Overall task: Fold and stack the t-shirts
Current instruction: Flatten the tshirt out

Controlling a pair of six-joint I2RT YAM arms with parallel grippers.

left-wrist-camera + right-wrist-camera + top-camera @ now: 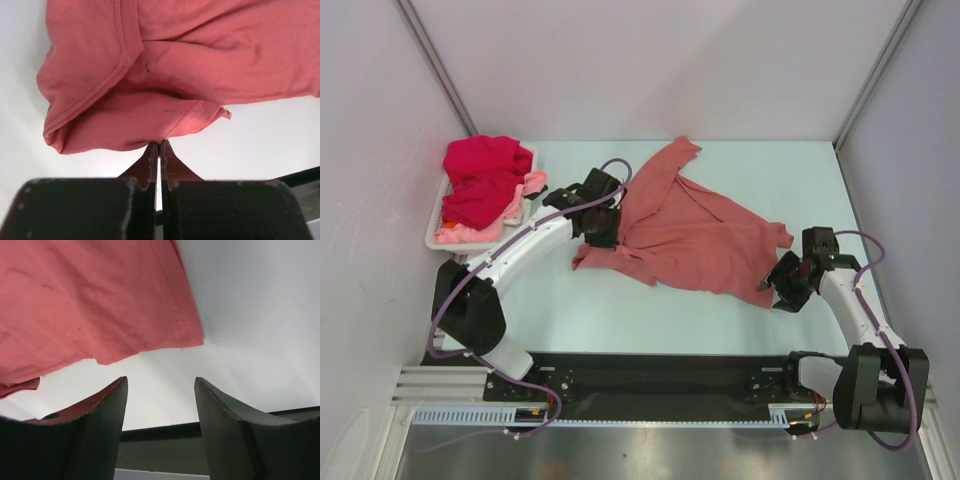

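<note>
We count three t-shirts: one salmon-red shirt [690, 235], one crimson shirt [480, 180] and one light pink shirt [528, 187]. We count one white basket [430, 240] and one table [620, 310]. We see two robot arms, a left arm [525, 248] and a right arm [855, 305], and two grippers, a left gripper [159, 146] and a right gripper [160, 382]. Each gripper has two fingers [100, 415], so we make that four in all. In each wrist view we count just one shirt, the salmon-red one.
</note>
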